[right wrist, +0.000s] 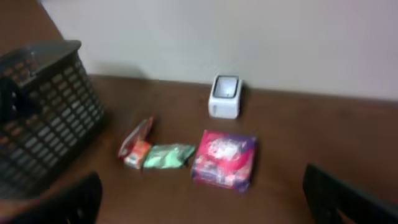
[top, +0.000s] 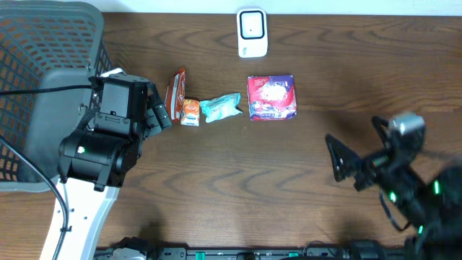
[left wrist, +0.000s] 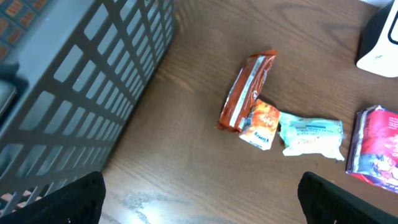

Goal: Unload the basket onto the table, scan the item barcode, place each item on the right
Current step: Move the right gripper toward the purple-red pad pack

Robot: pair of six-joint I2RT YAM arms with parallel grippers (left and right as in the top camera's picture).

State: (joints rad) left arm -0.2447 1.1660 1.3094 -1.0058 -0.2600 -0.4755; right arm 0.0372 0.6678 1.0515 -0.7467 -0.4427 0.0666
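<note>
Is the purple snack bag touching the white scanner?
Apart. The overhead view shows bare table between the purple snack bag and the white scanner.

I see soft, even light and faint shadows overhead. My right wrist view is dim and blurry.

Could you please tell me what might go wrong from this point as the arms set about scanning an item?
1. The brown wrapper, small orange packet and green packet touch, so the left fingers, open beside them, may drag a neighbour along.
2. No barcode shows on any item, so one could reach the scanner facing wrong.
</note>
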